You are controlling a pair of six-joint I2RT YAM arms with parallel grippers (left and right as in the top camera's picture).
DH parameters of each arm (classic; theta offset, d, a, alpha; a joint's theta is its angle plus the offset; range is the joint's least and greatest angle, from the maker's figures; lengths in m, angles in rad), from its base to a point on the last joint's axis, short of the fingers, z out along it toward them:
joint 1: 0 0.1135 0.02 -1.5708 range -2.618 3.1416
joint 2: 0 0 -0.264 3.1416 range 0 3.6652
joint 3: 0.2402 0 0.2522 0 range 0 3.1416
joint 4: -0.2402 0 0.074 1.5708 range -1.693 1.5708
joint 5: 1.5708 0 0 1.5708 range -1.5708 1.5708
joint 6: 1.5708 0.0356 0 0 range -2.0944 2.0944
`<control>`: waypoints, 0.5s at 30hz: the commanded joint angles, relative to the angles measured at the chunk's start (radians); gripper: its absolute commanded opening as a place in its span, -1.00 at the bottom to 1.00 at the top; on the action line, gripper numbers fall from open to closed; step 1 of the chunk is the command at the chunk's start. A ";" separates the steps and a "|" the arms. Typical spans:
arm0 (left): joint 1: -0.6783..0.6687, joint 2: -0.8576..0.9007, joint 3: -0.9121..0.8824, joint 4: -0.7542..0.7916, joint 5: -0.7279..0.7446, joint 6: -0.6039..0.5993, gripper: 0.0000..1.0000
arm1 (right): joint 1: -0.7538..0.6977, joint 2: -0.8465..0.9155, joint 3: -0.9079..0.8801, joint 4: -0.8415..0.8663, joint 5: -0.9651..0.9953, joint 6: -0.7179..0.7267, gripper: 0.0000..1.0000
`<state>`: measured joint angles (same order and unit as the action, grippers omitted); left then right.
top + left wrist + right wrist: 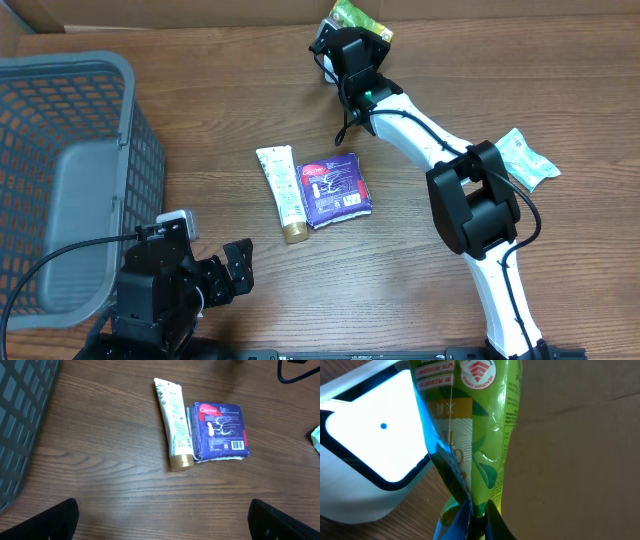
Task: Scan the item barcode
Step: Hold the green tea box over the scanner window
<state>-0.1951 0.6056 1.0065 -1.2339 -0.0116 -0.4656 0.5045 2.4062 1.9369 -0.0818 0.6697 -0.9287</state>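
Right hand (476, 522) clamped shut on green packet (480, 435), packet held against lit scanner window (375, 445) at far edge of surface (200, 100). Scan in progress, unconfirmed. Left hand (232, 272) wide open, empty, beside basket (100, 70). Tube (282, 195) and purple pack (335, 190) mid-surface, probably still to scan.

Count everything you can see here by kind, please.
Soft packets: 3 (glossy green packet, purple Carefree pack, pale mint wrapper)
White plastic squeeze tube with gold cap: 1
Grey plastic mesh basket: 1
White barcode scanner: 1
Total: 6
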 commanded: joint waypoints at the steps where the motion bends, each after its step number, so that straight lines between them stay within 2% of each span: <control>1: -0.005 -0.011 -0.002 0.000 0.005 -0.006 0.99 | 0.004 -0.020 0.013 0.027 0.008 0.005 -0.92; 15: -0.005 -0.011 -0.002 0.000 0.005 -0.006 0.99 | 0.024 -0.050 0.013 0.008 0.061 0.026 -0.93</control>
<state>-0.1951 0.6056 1.0065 -1.2339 -0.0116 -0.4656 0.5079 2.4062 1.9369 -0.0818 0.6960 -0.9298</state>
